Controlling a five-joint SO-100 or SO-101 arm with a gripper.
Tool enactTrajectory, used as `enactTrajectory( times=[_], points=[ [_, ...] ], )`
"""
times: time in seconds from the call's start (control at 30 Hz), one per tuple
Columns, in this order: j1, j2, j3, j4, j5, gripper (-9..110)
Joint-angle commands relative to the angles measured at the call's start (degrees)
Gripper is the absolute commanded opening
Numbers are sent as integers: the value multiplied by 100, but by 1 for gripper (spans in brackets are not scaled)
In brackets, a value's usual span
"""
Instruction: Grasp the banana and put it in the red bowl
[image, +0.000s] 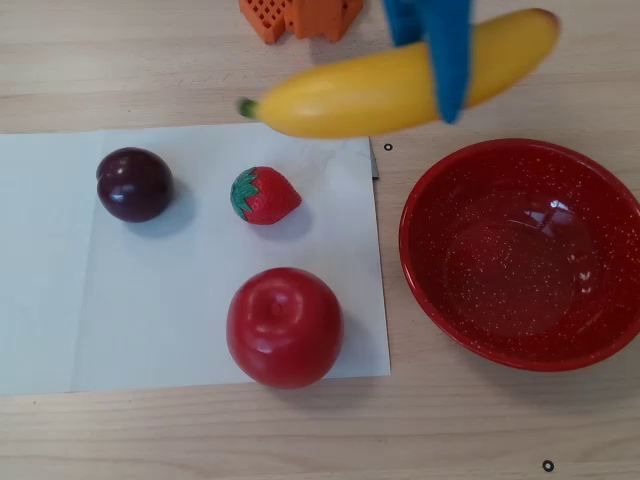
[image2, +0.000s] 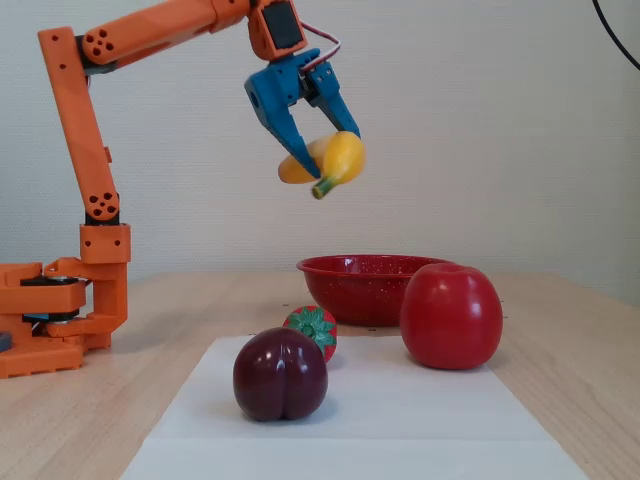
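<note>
Fixed view shows the blue claw (image2: 318, 170) raised high in the air, fingers pointing down, closed around the banana (image2: 335, 160) with one finger on either side of the fruit. The banana hangs clear of every surface, its green stem tip pointing down and toward the camera. The orange arm (image2: 150, 25) reaches across from its base (image2: 60, 315) at the left of that view.

Overhead, the claw (image: 440, 75) crosses the banana (image: 360, 95) past its middle, toward the orange-tinged end. The banana lies tilted, its stem end over the far edge of the white sheet (image: 60, 280) and its orange-tinged end higher in the picture, beyond the far rim of the red bowl (image: 425, 265). In this view the fruit sits above the bowl's upper left rim, mostly outside the bowl's outline.

The red bowl (image2: 345, 285) stands empty on the wooden table (image: 500, 430), just right of the sheet in the overhead view. On the sheet to the left of the bowl rest three items, each apart from the others: a red apple (image: 285, 327) nearest the bowl, a strawberry (image: 265, 195) farther up, and a dark plum (image: 134, 184) farthest from the bowl.
</note>
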Motion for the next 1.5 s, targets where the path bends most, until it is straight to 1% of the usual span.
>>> enactTrajectory(
  times=[0.0, 0.23, 0.43, 0.67, 0.83, 0.97, 1.0, 1.13, 1.2, 1.33, 1.47],
  points=[
    [396, 211, -387, -527, 62, 0],
    [853, -299, 62, -1863, 202, 0],
    [1090, -712, 413, -2610, 457, 0],
    [1222, -1099, 809, -3111, 571, 0],
    [1239, -1389, 853, -3208, 457, 0],
    [1204, -1608, 932, -3410, 554, 0],
    [1178, -1661, 940, -3463, 589, 2],
    [1081, -1819, 940, -3472, 448, 22],
    [1037, -1828, 940, -3454, 413, 28],
    [940, -1767, 826, -3217, 431, 37],
    [800, -1714, 606, -2848, 387, 42]
  ],
)
